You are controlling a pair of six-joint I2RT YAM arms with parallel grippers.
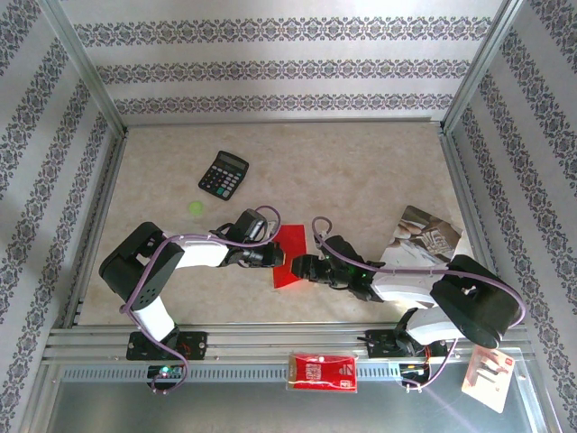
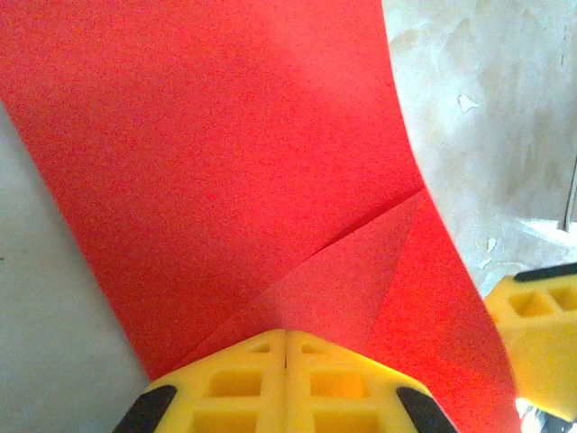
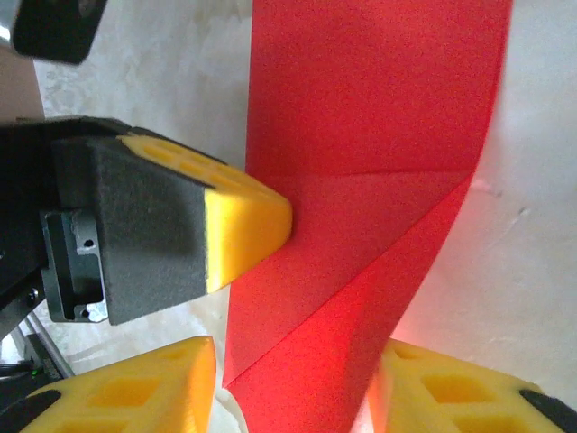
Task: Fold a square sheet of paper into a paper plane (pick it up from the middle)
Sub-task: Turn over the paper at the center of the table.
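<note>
The square sheet of paper (image 1: 293, 245) is bright red and lies near the table's front middle, folded narrow with a diagonal corner flap (image 2: 352, 280). My left gripper (image 2: 286, 336) is shut on the paper's near edge, its yellow pads pressed together with the flap under them. In the top view this left gripper (image 1: 273, 255) comes in from the left. My right gripper (image 3: 293, 392) stands open around the paper's (image 3: 361, 135) lower end, with a gap beside its left pad. From above, the right gripper (image 1: 300, 267) sits just right of the left one. The left gripper's pad (image 3: 248, 221) touches the paper's edge.
A black calculator (image 1: 223, 174) and a green dot (image 1: 196, 207) lie at the back left. A grey printed booklet (image 1: 424, 236) lies at the right. A red-and-white packet (image 1: 322, 372) rests on the front rail, with another packet (image 1: 489, 379) at the front right.
</note>
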